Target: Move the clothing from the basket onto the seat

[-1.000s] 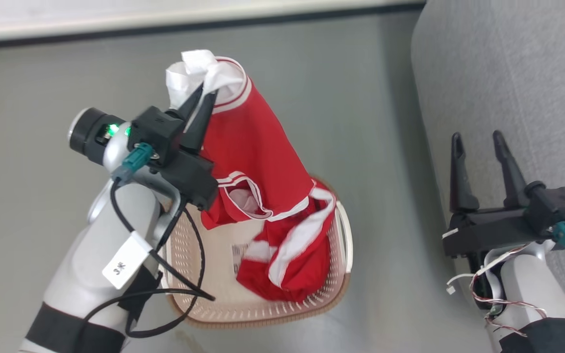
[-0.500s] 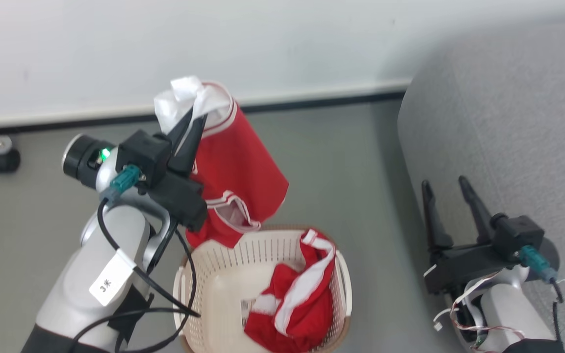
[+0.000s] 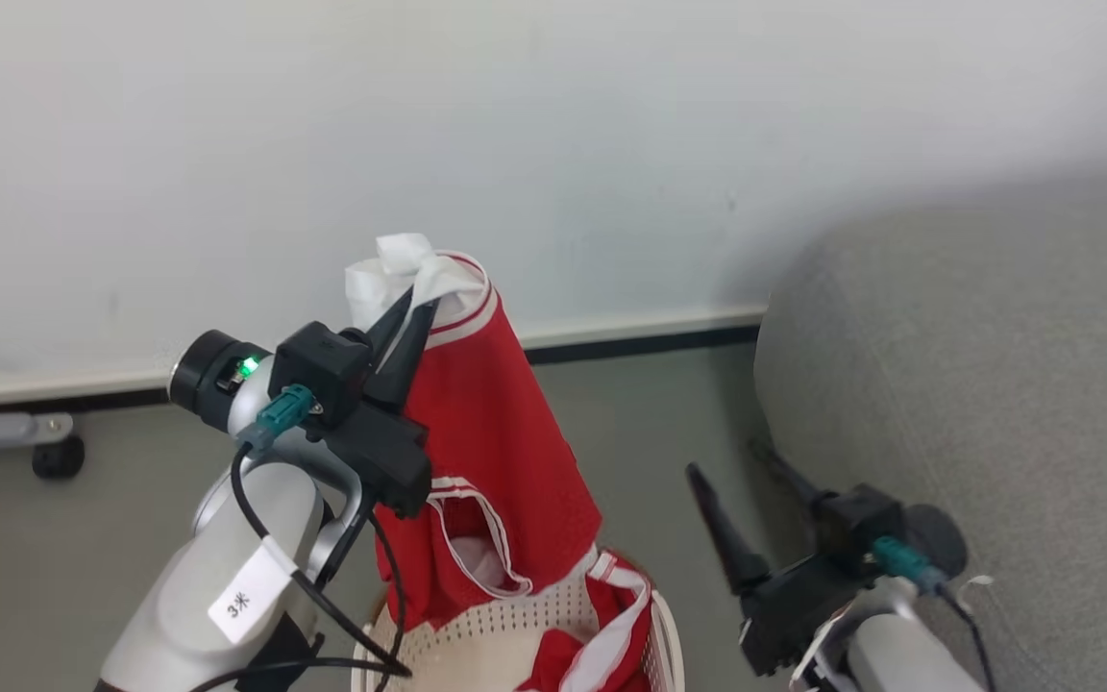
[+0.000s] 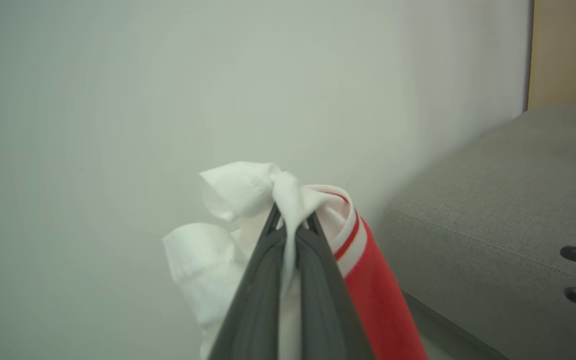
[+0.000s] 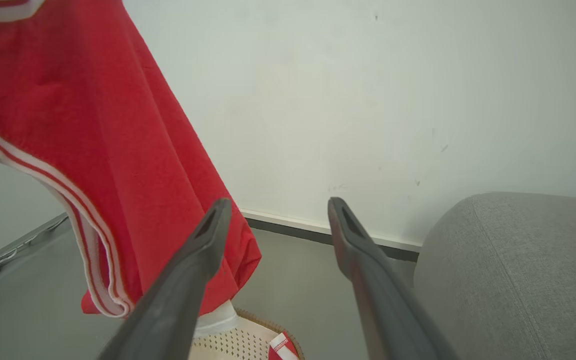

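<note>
Lifted clear since before, the jersey (image 3: 486,432) is hanging over the basket (image 3: 534,617) in the head view; left wrist, the left gripper (image 4: 293,220) is pinching its white edge; right wrist, the right gripper (image 5: 278,205) is gaping empty near the sofa (image 5: 518,260).

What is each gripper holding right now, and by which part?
The left gripper pinches the red garment by its white-trimmed top edge; the right gripper is open, holding nothing.

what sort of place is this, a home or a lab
Likely a living-room corner, possibly a staged one: a grey fabric sofa, a cream laundry basket beneath a hanging red jersey, and a bare white wall meeting a smooth grey-green floor.
</note>
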Motion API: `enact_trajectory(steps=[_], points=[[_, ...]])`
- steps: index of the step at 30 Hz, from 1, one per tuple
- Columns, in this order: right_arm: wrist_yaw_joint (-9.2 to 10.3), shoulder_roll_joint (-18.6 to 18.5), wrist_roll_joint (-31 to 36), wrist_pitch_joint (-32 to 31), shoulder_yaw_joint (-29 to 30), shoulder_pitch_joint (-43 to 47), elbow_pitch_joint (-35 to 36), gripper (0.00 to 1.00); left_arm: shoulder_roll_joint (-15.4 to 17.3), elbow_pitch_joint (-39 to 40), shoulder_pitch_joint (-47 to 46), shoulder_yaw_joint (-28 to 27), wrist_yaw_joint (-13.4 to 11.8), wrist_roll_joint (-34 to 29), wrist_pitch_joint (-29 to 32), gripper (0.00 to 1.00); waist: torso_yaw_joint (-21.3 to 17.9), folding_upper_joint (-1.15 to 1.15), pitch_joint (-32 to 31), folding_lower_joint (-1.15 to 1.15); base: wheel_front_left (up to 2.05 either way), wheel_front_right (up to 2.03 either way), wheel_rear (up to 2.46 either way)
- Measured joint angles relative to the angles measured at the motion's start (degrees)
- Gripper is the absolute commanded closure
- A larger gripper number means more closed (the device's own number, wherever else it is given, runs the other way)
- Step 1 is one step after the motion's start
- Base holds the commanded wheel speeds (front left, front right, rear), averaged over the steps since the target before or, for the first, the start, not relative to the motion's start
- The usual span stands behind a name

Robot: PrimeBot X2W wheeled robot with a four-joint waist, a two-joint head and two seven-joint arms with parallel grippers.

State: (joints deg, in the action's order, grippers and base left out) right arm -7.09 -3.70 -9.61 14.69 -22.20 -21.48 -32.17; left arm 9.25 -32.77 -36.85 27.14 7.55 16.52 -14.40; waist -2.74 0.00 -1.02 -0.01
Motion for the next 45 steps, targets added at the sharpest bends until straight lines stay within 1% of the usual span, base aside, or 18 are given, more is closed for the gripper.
enact_trajectory(steps=[5, 9, 11, 15, 19, 26, 27, 28, 29, 30, 31, 32, 37, 42, 43, 44, 45], points=[[-0.05, 0.08, -0.16, 0.0, -6.67, -1.47, -1.79, 0.0, -0.65, 2.68, 1.03, 1.77, 0.0, 0.16, 1.0, 1.0, -0.25, 0.0, -3.16, 0.0, 0.0, 0.0, 0.0], [-0.05, 0.16, -2.08, 0.01, -13.11, -4.69, -2.83, 0.0, -1.94, 5.2, 1.16, 3.45, 0.0, 0.49, 1.79, 1.0, 0.16, 0.0, -4.51, 0.0, 0.0, 0.0, 0.0], [-0.05, 0.14, -3.11, 0.01, -15.17, -6.31, -3.94, 0.0, -2.3, 6.24, 1.17, 4.2, 0.01, 0.56, 2.3, 1.0, 0.71, 0.0, -4.69, 0.0, 0.0, 0.0, 0.0], [-0.05, 0.15, -5.21, 0.01, -17.85, -9.14, -6.47, 0.0, -2.29, 8.09, 1.24, 4.98, 0.0, 1.0, 3.32, 1.0, 1.8, 0.0, -4.86, 0.01, 0.0, 0.0, 0.0], [-0.05, 0.13, -6.78, 0.01, -19.36, -11.24, -8.94, 0.0, -2.24, 9.99, 1.26, 5.35, 0.0, 1.07, 4.25, 1.0, 2.71, 0.01, -4.8, 0.01, 0.0, 0.0, 0.0], [-0.05, 0.14, -9.72, 0.01, -23.76, -14.62, -13.32, 0.0, -2.03, 13.82, 2.26, 6.23, 0.0, 1.16, 5.48, 1.0, 3.33, 0.01, -4.51, 0.01, 0.0, 0.0, 0.0], [-0.05, 0.14, -10.09, 0.01, -24.39, -15.2, -14.03, 0.06, -2.04, 14.26, 2.26, 6.33, 0.0, 1.16, 5.87, 1.0, 3.41, 0.01, -4.45, 0.01, 0.0, 0.0, 0.0], [-0.05, 0.14, -10.32, 0.01, -25.02, -15.84, -14.78, 0.52, -2.03, 14.67, 2.26, 6.39, 0.0, 1.26, 6.06, 1.0, 3.5, 0.01, -4.39, 0.01, 0.0, 0.0, 0.0], [-0.05, 0.14, -10.77, 0.01, -25.53, -16.28, -15.23, 0.6, -2.03, 14.9, 2.26, 6.42, 0.0, 1.46, 6.1, 1.0, 3.58, 0.01, -4.32, 0.01, 0.0, 0.0, 0.0], [-0.05, 0.14, -11.37, 0.01, -25.98, -16.73, -15.61, 0.83, -2.02, 15.08, 2.26, 6.41, 0.0, 1.51, 6.26, 1.0, 3.66, 0.01, -4.25, 0.02, 0.0, 0.0, 0.0], [-0.05, 0.14, -12.07, 0.01, -26.33, -16.95, -15.75, 0.83, -1.98, 15.22, 2.26, 6.41, 0.0, 1.51, 6.35, 1.0, 3.73, 0.01, -4.18, 0.01, 0.0, 0.0, 0.0], [-0.05, 0.15, -12.68, 0.01, -26.61, -17.02, -15.82, 1.0, -1.92, 15.32, 2.26, 6.37, 0.0, 1.54, 6.61, 1.0, 3.8, 0.01, -4.12, 0.01, 0.0, 0.0, 0.0], [-0.05, 0.16, -15.71, 0.01, -27.75, -17.02, -15.97, 1.0, -0.65, 15.49, 3.44, 5.38, -0.07, 1.93, 7.25, 1.0, 3.75, 0.01, -3.75, 0.01, 0.0, 0.0, 0.0], [-0.05, 0.2, -17.42, 0.0, -28.18, -17.3, -16.14, 1.0, 1.57, 14.52, 6.1, 3.1, -1.57, 3.21, 7.33, 1.0, 2.72, 0.01, -3.49, 0.02, 0.0, 0.0, 0.0], [-0.05, 0.2, -17.9, 0.0, -28.16, -17.58, -16.16, 1.0, 1.65, 14.39, 6.62, 2.5, -1.81, 3.82, 7.32, 0.87, 2.46, 0.01, -3.44, 0.01, 0.0, 0.0, 0.0], [-0.05, 0.19, -18.39, 0.0, -28.14, -17.92, -16.13, 1.0, 1.65, 14.14, 7.08, 2.03, -2.09, 4.31, 7.32, 0.62, 2.18, 0.01, -3.39, 0.01, 0.0, 0.0, 0.0], [-0.05, 0.19, -18.86, 0.01, -28.06, -18.13, -16.04, 1.0, 1.67, 13.82, 7.58, 1.57, -2.23, 4.64, 7.31, 0.3, 1.88, 0.01, -3.34, 0.01, 0.0, 0.0, 0.0]])
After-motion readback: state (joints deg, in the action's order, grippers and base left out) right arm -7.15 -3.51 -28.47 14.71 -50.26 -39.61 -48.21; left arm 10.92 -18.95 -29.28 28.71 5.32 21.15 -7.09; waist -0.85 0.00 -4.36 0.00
